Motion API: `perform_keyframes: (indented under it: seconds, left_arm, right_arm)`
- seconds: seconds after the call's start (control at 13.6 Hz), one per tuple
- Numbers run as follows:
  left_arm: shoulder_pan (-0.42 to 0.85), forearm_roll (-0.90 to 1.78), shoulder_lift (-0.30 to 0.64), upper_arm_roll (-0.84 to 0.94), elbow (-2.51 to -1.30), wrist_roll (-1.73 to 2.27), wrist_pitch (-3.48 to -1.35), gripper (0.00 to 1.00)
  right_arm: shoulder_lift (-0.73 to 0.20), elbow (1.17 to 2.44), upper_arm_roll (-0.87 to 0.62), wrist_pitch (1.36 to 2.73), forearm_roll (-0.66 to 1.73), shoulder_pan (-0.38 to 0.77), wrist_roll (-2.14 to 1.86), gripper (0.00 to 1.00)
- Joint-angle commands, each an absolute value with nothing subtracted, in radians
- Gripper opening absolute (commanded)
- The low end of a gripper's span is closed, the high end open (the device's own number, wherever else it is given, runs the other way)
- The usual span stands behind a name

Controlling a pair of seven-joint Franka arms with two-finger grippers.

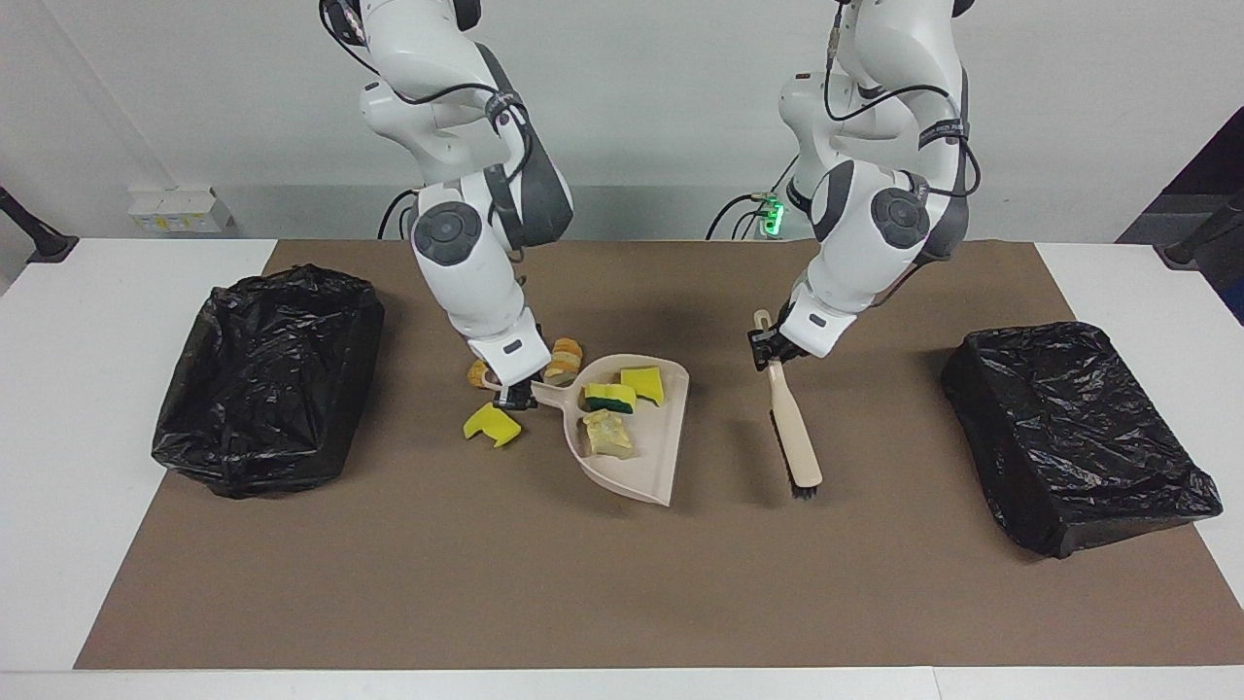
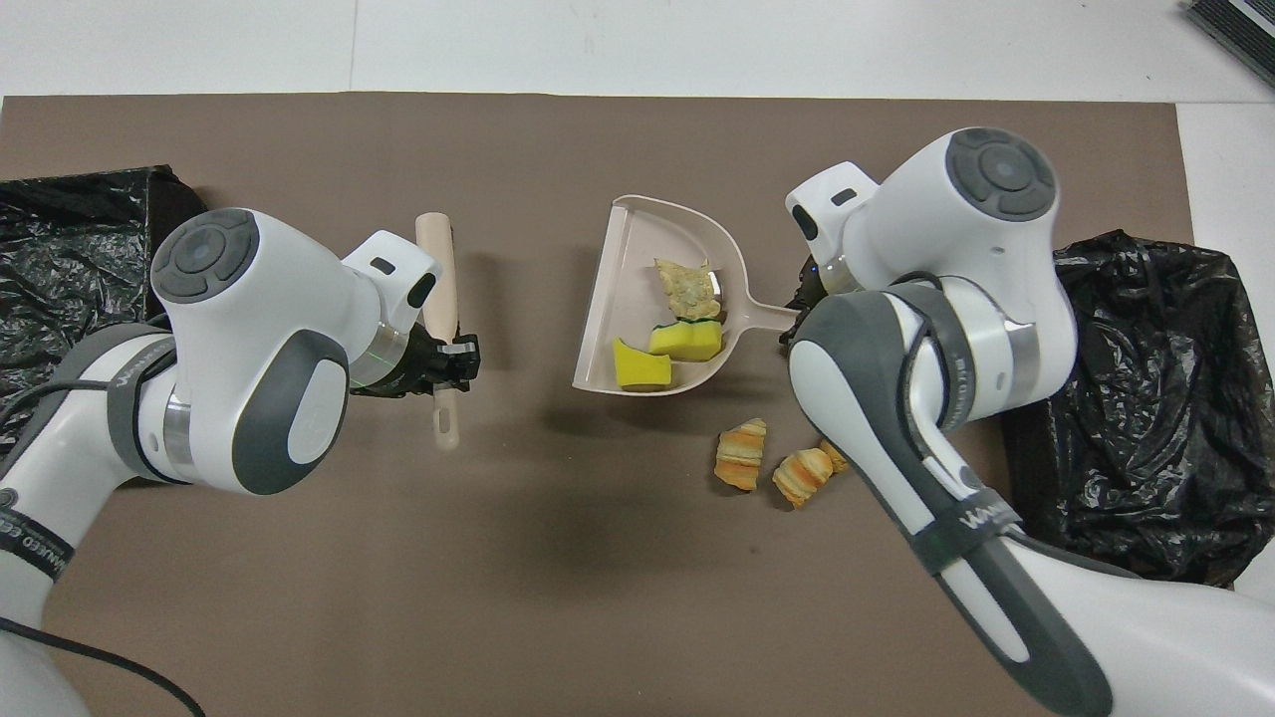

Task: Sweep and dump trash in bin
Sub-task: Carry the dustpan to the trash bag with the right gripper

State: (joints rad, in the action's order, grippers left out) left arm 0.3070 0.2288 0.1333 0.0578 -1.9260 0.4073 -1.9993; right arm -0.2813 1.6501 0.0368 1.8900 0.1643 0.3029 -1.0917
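My right gripper (image 1: 518, 394) is shut on the handle of the beige dustpan (image 1: 641, 472), which looks slightly raised off the brown mat. In the pan lie a yellow sponge chunk (image 1: 643, 382), a green-and-yellow sponge (image 1: 609, 397) and a pale lump (image 1: 607, 435). Beside the handle, on the mat, are another yellow chunk (image 1: 493, 425) and two bread pieces (image 2: 742, 453) (image 2: 802, 475). My left gripper (image 1: 766, 350) is shut on the handle of the beige brush (image 1: 792, 437), beside the pan toward the left arm's end. The brush slants with its bristle end low.
One black bag-lined bin (image 1: 267, 374) stands at the right arm's end of the mat and another (image 1: 1074, 433) at the left arm's end. White table shows around the mat (image 1: 622, 583).
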Motion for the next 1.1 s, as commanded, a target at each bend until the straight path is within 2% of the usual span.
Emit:
perform_keyframes:
  seconds: [0.0,0.29,0.59,0.81,1.03]
  left_arm:
    - [0.317,0.209,0.097,0.064,-1.95,0.445,-1.973,0.0]
    - [0.428,0.209,0.026,0.069,-2.051,0.546,-2.0,0.0]
    - [0.602,0.212,-0.121,0.072,-2.28,0.673,-2.127,0.0]
    - [0.702,0.239,-0.178,0.074,-2.365,0.727,-2.171,0.0]
    - [0.779,0.306,-0.178,0.074,-2.42,0.769,-2.265,0.0]
  right_arm:
    - [-0.212,1.608,0.028,1.74,0.19,0.192,-1.185,0.0]
    - [-0.167,1.565,0.032,1.615,0.187,0.008,-1.385,0.0]
    - [-0.158,1.557,0.04,1.565,0.102,-0.179,-1.618,0.0]
    - [-0.132,1.588,0.04,1.585,-0.076,-0.251,-1.753,0.0]
    - [-0.075,1.699,0.04,1.736,-0.227,-0.323,-1.863,0.0]
